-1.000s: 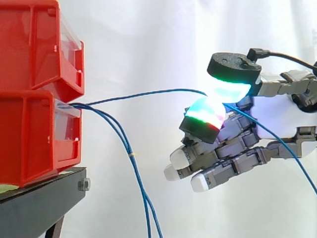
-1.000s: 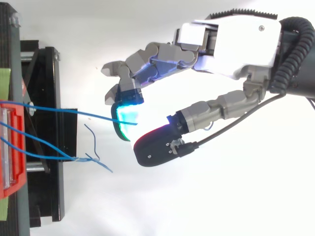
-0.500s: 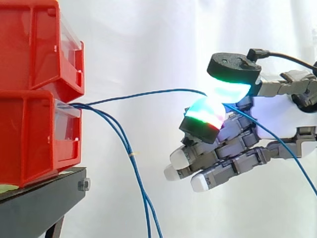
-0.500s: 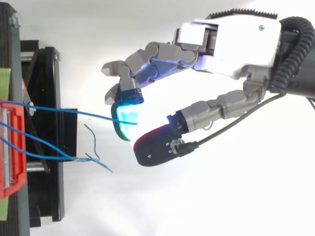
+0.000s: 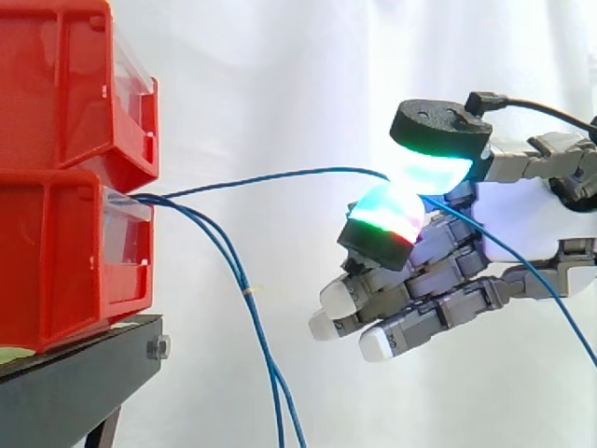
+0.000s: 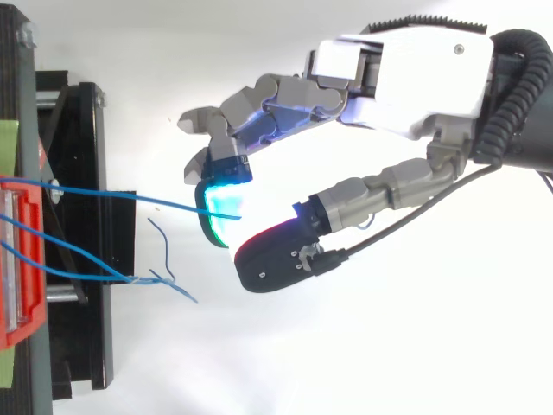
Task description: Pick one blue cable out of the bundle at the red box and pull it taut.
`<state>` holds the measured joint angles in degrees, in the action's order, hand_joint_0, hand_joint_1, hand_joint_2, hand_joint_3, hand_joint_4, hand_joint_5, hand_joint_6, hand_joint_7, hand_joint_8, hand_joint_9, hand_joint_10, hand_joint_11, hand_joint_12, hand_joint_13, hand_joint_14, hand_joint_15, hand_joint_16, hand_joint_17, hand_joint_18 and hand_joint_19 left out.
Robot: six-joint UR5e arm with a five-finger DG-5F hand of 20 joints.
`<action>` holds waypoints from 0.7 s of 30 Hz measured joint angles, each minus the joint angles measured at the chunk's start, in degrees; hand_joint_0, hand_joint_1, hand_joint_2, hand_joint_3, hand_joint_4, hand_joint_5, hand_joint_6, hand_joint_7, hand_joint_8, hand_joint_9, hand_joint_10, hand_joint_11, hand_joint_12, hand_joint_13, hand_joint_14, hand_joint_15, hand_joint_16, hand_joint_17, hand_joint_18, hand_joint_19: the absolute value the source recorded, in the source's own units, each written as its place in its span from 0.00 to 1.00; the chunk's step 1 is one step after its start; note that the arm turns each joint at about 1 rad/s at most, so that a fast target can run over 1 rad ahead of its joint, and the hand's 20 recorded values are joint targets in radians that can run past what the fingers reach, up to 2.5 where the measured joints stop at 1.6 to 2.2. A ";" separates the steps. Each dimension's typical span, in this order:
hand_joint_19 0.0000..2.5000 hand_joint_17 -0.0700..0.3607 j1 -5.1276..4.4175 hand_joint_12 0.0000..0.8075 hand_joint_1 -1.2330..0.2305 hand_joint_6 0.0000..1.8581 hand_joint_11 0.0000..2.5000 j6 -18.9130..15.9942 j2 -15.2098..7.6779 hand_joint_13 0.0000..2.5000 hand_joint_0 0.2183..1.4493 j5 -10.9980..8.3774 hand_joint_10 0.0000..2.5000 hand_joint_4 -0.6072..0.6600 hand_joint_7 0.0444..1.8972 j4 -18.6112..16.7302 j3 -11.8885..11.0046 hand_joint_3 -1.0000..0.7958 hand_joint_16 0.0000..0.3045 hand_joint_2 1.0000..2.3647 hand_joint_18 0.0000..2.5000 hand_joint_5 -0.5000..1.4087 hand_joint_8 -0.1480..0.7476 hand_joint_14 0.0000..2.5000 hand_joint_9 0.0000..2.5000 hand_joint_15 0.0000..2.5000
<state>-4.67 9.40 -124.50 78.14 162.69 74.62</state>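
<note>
Two red boxes are stacked at the left, and the blue cables come out of the lower red box (image 5: 65,252). One blue cable (image 5: 280,174) runs from there in a shallow arc to my hand (image 5: 522,224). It is pinched between two glowing fingertips (image 5: 387,210), and its loose end trails down to the lower right. The other fingers are curled below it and hold nothing. Two more blue cables (image 5: 252,317) droop from the box toward the floor. From above, the held cable (image 6: 130,196) reaches the cyan pad of my hand (image 6: 406,78).
The boxes sit on a black stand (image 5: 75,383) whose frame juts out toward my hand (image 6: 82,233). A white curtain hangs behind. Loose cable ends (image 6: 164,277) lie just off the stand's edge, below the held cable in the top view.
</note>
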 measured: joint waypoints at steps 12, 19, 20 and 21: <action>0.05 0.47 0.00 0.49 0.26 0.47 0.14 0.00 0.00 0.09 0.36 0.00 0.00 0.58 0.63 0.00 0.00 0.44 0.20 0.01 0.16 0.17 0.57 0.00 0.24 0.00; 0.05 0.47 0.01 0.49 0.26 0.47 0.14 0.00 0.01 0.09 0.37 0.00 0.00 0.57 0.62 0.00 0.00 0.44 0.20 0.01 0.16 0.17 0.57 0.00 0.24 0.01; 0.05 0.47 0.01 0.49 0.26 0.47 0.14 0.00 0.02 0.09 0.37 0.00 0.00 0.58 0.62 0.00 0.00 0.44 0.20 0.01 0.16 0.17 0.57 0.00 0.24 0.00; 0.05 0.47 0.01 0.49 0.26 0.47 0.14 0.00 0.02 0.09 0.37 0.00 0.00 0.57 0.62 0.00 0.00 0.44 0.20 0.01 0.16 0.17 0.57 0.00 0.24 0.00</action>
<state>-4.66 9.40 -124.48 78.14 162.68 74.62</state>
